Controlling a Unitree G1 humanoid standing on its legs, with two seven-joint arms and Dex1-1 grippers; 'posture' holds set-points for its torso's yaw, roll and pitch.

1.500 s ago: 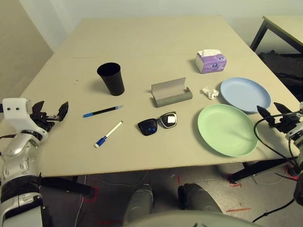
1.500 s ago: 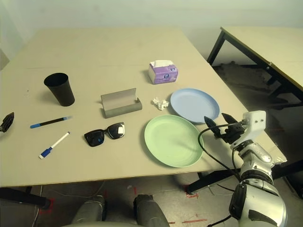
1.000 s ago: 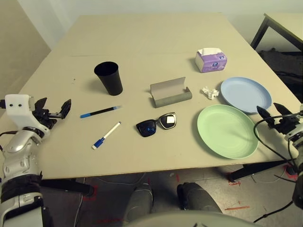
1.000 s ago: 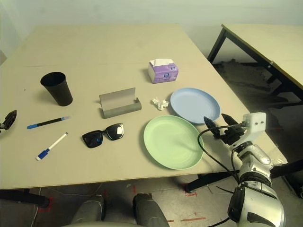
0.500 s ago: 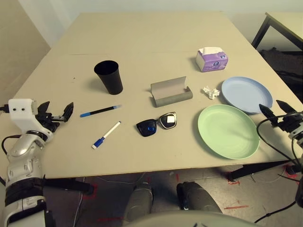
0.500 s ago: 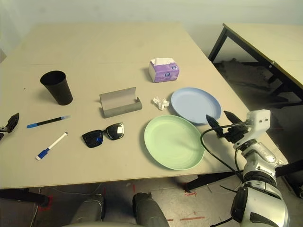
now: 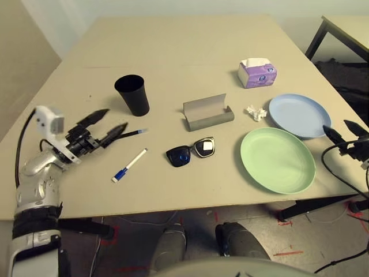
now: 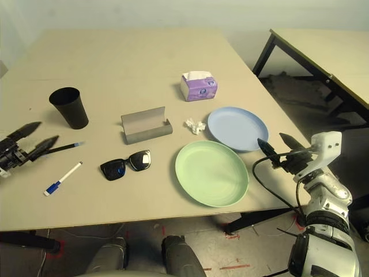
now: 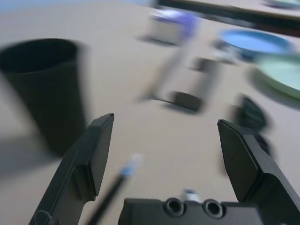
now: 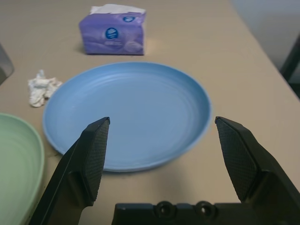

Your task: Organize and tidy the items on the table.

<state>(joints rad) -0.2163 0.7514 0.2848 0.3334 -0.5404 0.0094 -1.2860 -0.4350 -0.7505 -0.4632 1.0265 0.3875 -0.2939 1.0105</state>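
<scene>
Looking down over your table (image 7: 190, 46), you see both end effectors spread wide and holding nothing. Your left end effector (image 7: 109, 127) hangs over the table's left part, its fingertips just above the near end of the slim blue-black pen (image 7: 131, 133), with no contact you can confirm. Your right end effector (image 8: 278, 143) hovers off the table's right edge, beside the pale-blue plate (image 8: 236, 128) and not touching it.

The black cup (image 7: 132, 94) stands upright behind the pen. The white marker with blue cap (image 7: 131, 165) lies nearer you than the pen. The black sunglasses (image 7: 191, 152) rest at the centre, with the grey glasses case (image 7: 207, 113) open just behind them. The crumpled tissue (image 7: 254, 112) sits between the case and the pale-blue plate. The green plate (image 7: 277, 159) lies in front of the pale-blue one, their rims close. A purple tissue box (image 7: 257, 74) stands further back.

Compared with a moment ago, your left end effector has swung inward from the table's left edge toward the pen. Your right end effector has barely shifted. Every item lies where it lay.
</scene>
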